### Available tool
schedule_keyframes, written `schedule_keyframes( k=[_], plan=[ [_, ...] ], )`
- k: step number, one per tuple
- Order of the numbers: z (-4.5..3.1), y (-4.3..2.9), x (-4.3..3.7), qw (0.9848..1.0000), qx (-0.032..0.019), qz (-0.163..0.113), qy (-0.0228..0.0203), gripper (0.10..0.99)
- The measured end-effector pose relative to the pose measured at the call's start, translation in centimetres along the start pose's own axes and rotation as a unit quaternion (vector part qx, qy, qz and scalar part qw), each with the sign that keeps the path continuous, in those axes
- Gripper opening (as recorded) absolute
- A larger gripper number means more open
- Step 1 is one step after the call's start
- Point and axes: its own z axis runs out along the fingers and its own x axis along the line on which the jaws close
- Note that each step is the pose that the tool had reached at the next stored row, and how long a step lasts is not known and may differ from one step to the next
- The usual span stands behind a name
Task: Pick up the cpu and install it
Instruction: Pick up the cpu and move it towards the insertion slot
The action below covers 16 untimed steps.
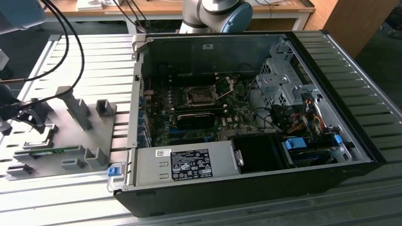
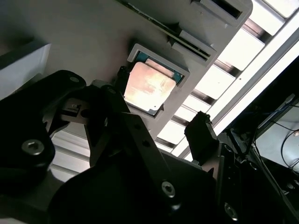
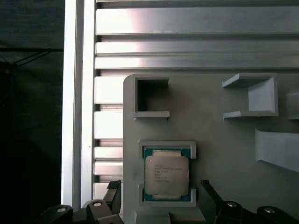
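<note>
The cpu [image 3: 167,175], a small square chip with a silvery top and a green rim, lies flat in a framed nest of the grey holder plate [image 3: 219,135]. In the second wrist view the cpu [image 2: 149,86] shines with an orange glare. My gripper [image 3: 160,187] hovers above it, open, with one black finger [image 3: 113,193] on each side of the nest and nothing held. In the exterior view the gripper [image 1: 14,112] hangs over the plate [image 1: 69,141] at that view's far left. The motherboard socket [image 1: 199,96] sits with its frame raised inside the computer case [image 1: 251,188].
Upright grey brackets [image 1: 78,110] stand on the holder plate, and a green memory stick [image 1: 47,151] lies along its near edge. Black cables [image 1: 66,56] hang over the ribbed metal table [image 1: 63,197]. The case walls, a drive cage [image 1: 283,82] and a power supply [image 1: 185,165] surround the motherboard.
</note>
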Motion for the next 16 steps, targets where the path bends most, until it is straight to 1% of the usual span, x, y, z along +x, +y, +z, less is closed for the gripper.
schedule_keyframes(
  k=[1, 2, 6, 16],
  plan=[
    [0.09, 0.0, -0.01, 1.0, -0.0001, 0.0, -0.0016, 0.761],
    [0.15, 0.0, -0.01, 1.0, -0.0001, 0.0, -0.002, 0.761],
    [0.28, 0.0, -0.12, 1.0, 0.0, 0.0, -0.0019, 0.761],
    [1.01, 0.03, -0.27, 1.0, -0.0001, 0.0, -0.0018, 0.761]
  ],
)
